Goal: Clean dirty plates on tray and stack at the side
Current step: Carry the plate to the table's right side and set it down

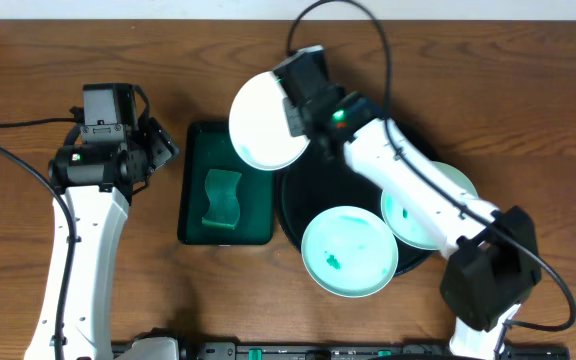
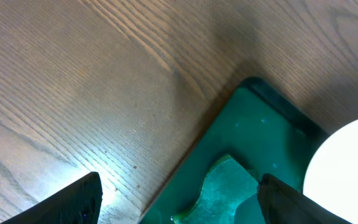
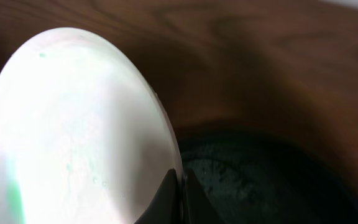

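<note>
Right gripper is clamped shut on the right-hand rim of one plate. The wrist view shows its fingers pinching the edge. The plate is held off the surface, over the far right corner of the green rectangular tray and the far left edge of the round black tray. It sticks out left from the jaws. It's round, so no long axis; from above it looks nearly full-face, exact tilt unclear. The face looks mostly white, with a faint green streak at the wrist view's lower left.

The other two plates are on the black tray. One is near-left, overhanging the rim, with green smears. The other is on the right, partly under the right arm.

Left gripper has its jaws wide and holds nothing. It's just left of the green tray's far corner. A green sponge lies in that tray.
</note>
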